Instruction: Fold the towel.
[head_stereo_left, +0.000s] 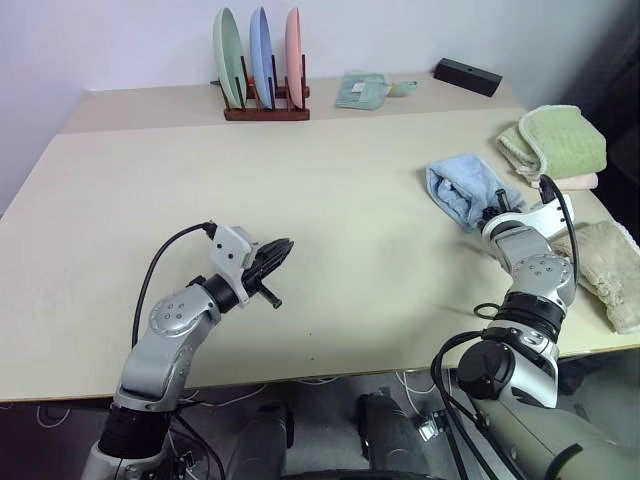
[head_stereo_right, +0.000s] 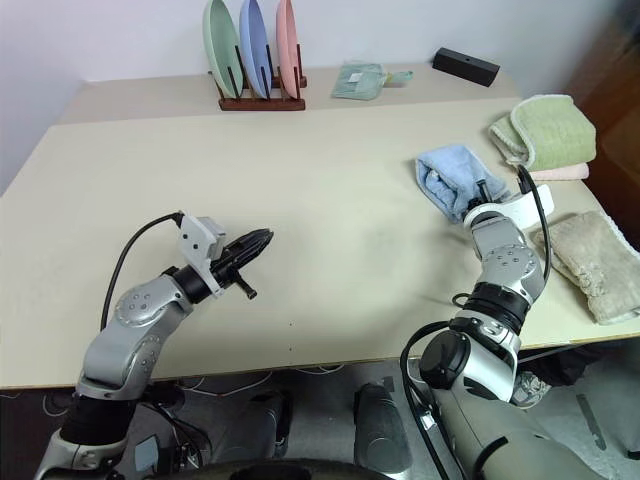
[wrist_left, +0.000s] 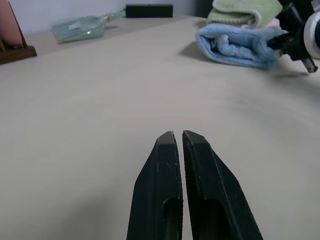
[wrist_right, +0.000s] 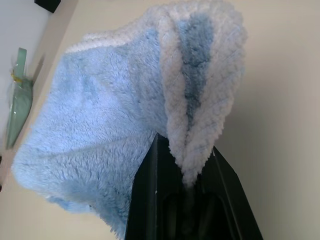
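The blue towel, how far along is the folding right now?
Mostly done, it seems: the blue towel already lies bunched into a thick folded bundle on the table, near the green towel. In hand: the right pincer has the towel's pale edge between its fingers. The left pincer is shut, empty. Left: let go and tidy.

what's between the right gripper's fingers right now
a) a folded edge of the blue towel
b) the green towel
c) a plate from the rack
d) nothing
a: in the right wrist view a pale folded edge of the blue towel hangs down into the gap of the right gripper, between its two black fingers.
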